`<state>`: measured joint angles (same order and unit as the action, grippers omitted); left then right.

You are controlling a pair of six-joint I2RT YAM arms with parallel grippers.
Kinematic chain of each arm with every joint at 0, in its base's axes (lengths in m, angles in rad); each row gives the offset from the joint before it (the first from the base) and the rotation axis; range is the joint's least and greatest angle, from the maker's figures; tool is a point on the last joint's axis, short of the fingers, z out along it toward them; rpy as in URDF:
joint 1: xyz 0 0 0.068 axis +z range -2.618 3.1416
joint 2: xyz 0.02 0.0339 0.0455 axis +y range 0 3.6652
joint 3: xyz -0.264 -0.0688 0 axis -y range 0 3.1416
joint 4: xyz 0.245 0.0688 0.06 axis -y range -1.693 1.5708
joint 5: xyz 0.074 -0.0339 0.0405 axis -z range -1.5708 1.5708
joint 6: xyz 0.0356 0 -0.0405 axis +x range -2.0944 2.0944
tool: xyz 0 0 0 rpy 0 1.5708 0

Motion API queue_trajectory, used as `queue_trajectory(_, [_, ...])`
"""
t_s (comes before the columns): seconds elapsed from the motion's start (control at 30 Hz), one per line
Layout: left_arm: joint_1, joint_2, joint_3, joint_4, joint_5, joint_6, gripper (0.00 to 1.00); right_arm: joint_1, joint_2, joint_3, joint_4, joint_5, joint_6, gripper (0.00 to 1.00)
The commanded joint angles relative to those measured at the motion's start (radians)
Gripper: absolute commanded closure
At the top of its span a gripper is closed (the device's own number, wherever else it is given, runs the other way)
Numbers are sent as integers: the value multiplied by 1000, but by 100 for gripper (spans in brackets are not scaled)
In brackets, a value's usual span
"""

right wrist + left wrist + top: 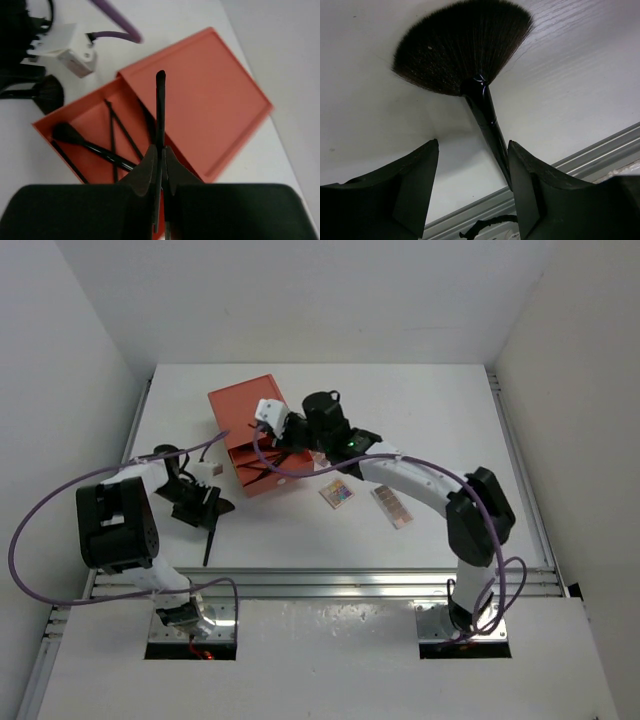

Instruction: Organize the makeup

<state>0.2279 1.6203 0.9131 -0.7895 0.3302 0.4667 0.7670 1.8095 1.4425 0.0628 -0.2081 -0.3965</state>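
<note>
Left pincer [472,150] open astride fan brush [462,45] on the surface [580,75], handle hugging one finger so closing may flick it; farther out, right pincer [160,152] clamped on thin brush [160,105] over drawer [90,117], risking a rim hang-up.

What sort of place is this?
Probably a robot test lab: a white table walled in by plain white panels, with a left arm and a right arm mounted beside a metal rail.
</note>
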Motion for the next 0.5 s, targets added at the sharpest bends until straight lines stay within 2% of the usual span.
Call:
queue_trajectory(0.0, [-2, 30, 3, 18, 24, 13, 37, 26, 68, 59, 95, -103, -51, 100])
queue_trajectory(0.2, [-21, 82, 12, 18, -3, 13, 37, 34, 145, 62, 20, -100, -80, 100])
queue_trajectory(0.27, [-21, 93, 12, 29, -3, 4, 37, 34, 152, 59, -15, -97, -88, 89])
queue_trajectory(0.3, [-21, 93, 23, 29, -3, 4, 37, 35, 151, 55, -20, -96, -85, 77])
queue_trajectory(0.33, [-21, 102, 23, 29, -3, 4, 37, 37, 146, 49, -5, -71, -68, 61])
queue_trajectory(0.47, [-32, 102, 32, 29, 7, 4, 37, 35, 123, 42, 29, -11, -39, 43])
